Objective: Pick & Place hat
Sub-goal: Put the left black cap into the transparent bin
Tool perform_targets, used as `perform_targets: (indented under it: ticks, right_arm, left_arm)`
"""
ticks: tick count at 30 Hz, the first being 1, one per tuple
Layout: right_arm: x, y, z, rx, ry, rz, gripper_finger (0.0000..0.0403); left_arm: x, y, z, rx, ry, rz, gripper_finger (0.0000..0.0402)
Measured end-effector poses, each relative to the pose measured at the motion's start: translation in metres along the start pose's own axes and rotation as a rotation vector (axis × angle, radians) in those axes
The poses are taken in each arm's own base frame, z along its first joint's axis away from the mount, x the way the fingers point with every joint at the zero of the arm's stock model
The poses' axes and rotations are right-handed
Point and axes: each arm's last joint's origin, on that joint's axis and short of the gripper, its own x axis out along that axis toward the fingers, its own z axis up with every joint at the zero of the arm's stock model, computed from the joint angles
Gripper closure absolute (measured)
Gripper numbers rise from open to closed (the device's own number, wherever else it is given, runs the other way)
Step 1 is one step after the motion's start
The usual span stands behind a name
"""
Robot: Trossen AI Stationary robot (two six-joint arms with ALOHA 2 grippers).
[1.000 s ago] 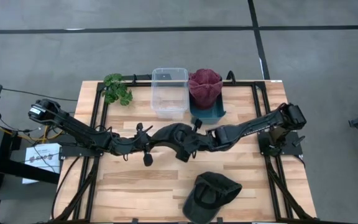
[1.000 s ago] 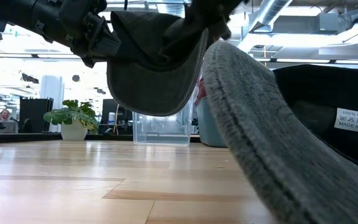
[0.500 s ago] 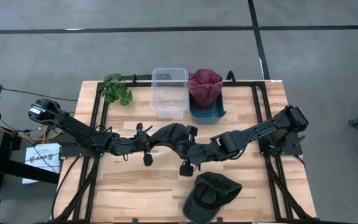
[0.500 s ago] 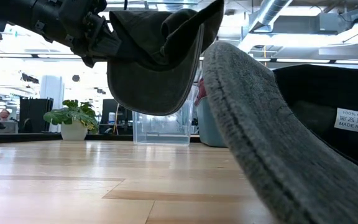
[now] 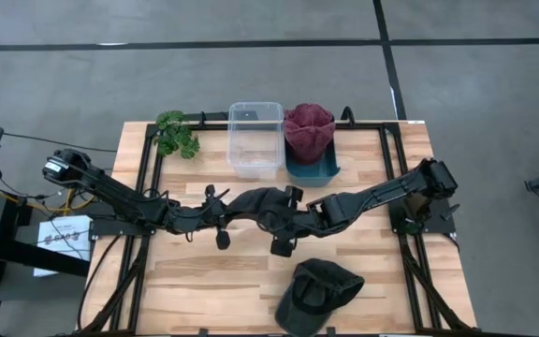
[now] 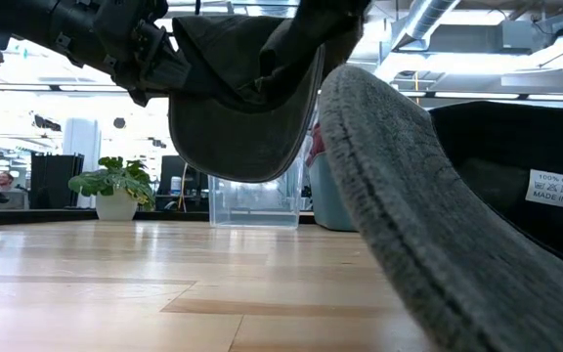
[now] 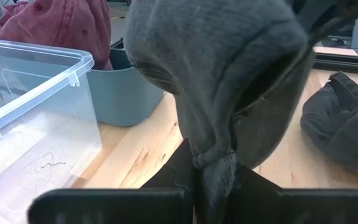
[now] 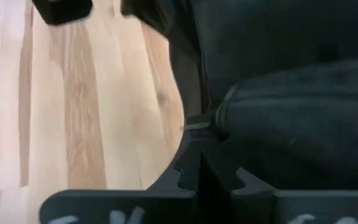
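A soft, dark grey cloth cap (image 5: 258,204) hangs limp above the wooden slat table (image 5: 195,281), pinched by the left gripper (image 5: 225,213) alone. Three caps in all: this one, a second dark cap (image 5: 318,292) lying at the table's near edge, and a maroon cap (image 5: 308,129) in the blue bin (image 5: 312,169). One clear plastic box (image 5: 255,138).

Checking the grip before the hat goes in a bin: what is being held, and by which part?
Dark grey hat, held up by the left arm: left gripper pinches a bunched fold; right gripper is shut beside it, empty.
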Motion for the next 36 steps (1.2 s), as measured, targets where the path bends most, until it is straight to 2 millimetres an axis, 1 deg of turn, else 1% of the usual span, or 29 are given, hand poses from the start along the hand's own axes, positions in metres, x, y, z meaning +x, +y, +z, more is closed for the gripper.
perform_targets:
  ticks: [2, 5, 7, 9, 12, 14, 16, 18, 21, 24, 26, 30, 32, 36]
  right_arm:
    - [-0.003, 0.005, 0.003, -0.049, -0.044, 0.014, 0.0403]
    - [-0.014, 0.015, 0.013, -0.101, -0.164, 0.054, 0.0403]
    - [-0.021, 0.022, 0.014, -0.154, -0.201, 0.066, 0.0403]
    - [-0.026, 0.027, 0.015, -0.184, -0.233, 0.032, 0.0403]
    - [-0.039, 0.034, 0.013, -0.212, -0.261, -0.127, 0.0403]
    - [-0.050, 0.041, 0.010, -0.219, -0.292, -0.289, 0.0403]
    - [-0.062, 0.051, 0.004, -0.233, -0.322, -0.464, 0.0403]
    - [-0.074, 0.061, -0.003, -0.221, -0.360, -0.603, 0.0403]
    - [-0.088, 0.073, -0.014, -0.179, -0.414, -0.688, 0.0403]
    - [-0.095, 0.081, -0.024, -0.130, -0.448, -0.663, 0.0403]
    - [-0.097, 0.086, -0.031, -0.074, -0.452, -0.579, 0.0403]
    - [-0.093, 0.095, -0.049, 0.024, -0.406, -0.406, 0.0403]
    - [-0.091, 0.101, -0.058, 0.079, -0.422, -0.386, 0.0403]
    - [-0.081, 0.114, -0.086, 0.168, -0.511, -0.440, 0.0403]
  left_arm:
    - [0.000, 0.000, 0.000, 0.001, 0.000, 0.000, 0.0387]
    - [0.000, 0.000, 0.000, 0.005, 0.000, 0.001, 0.0387]
    - [0.000, 0.000, 0.000, 0.005, 0.000, 0.001, 0.0387]
    - [0.000, 0.000, -0.001, 0.006, 0.001, 0.002, 0.0387]
    - [0.000, 0.000, -0.001, 0.007, 0.001, 0.003, 0.0387]
    - [-0.001, -0.001, -0.001, 0.012, 0.005, 0.000, 0.0387]
    - [-0.001, -0.002, -0.002, 0.017, 0.007, -0.004, 0.0387]
    - [-0.002, -0.003, -0.002, 0.023, 0.007, -0.010, 0.0387]
    - [-0.002, -0.003, -0.002, 0.034, 0.007, -0.011, 0.0387]
    - [-0.002, -0.003, -0.002, 0.046, 0.007, -0.012, 0.0387]
    - [-0.002, -0.004, -0.002, 0.067, 0.011, -0.037, 0.0387]
    - [-0.003, -0.006, -0.003, 0.082, 0.020, -0.106, 0.0387]
    - [-0.002, -0.007, -0.003, 0.094, 0.029, -0.172, 0.0387]
    - [-0.002, -0.010, -0.003, 0.093, 0.050, -0.322, 0.0387]
